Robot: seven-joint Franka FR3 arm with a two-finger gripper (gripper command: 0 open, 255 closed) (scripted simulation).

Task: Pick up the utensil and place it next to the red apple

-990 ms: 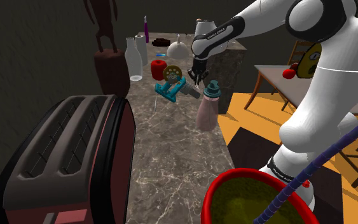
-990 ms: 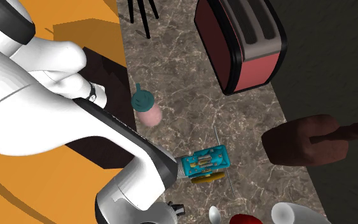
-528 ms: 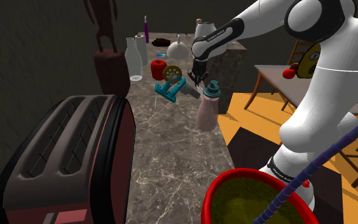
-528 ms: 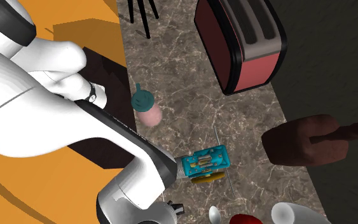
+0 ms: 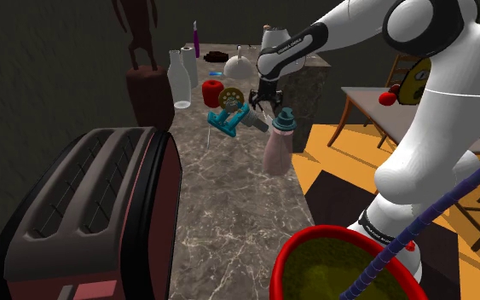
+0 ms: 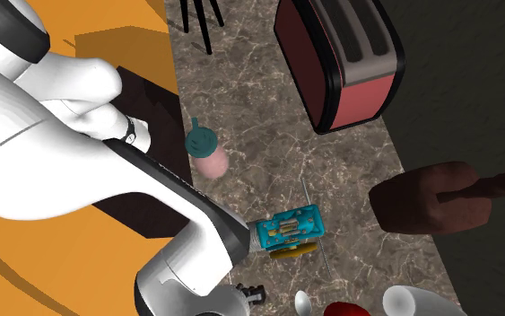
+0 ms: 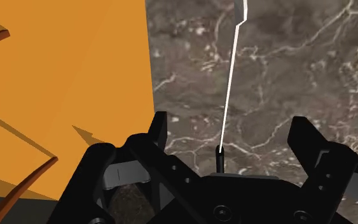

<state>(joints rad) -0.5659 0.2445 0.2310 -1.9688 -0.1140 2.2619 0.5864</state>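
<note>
gripper is spread now, fingers standing apart. Half a second and a second back they looked pressed closer together in the shoulder view, and the arm has barely shifted since, so the only real change is the opening. The utensil is a thin white sliver that runs out from between the fingers and away over the marble tabletop. Neither finger touches it, so it's not held. Can't tell its height off the surface from here. The orange floor sits right beside the gripper, so we're working close to the tabletop's right edge. Just left and nearer in the shoulder view is a teal holder with a yellowish disc on it. The red apple is further left, beyond the holder and apart from the gripper. A pink bottle with teal cap stands nearer along the right edge, and the toaster is well nearer on the left. My read: this is pre-grasp, open and lined up along the utensil, with pick and place both still to do. Next it needs a descent and a close across a very thin profile, so there's slip risk. The carry left has to clear the teal holder.
</note>
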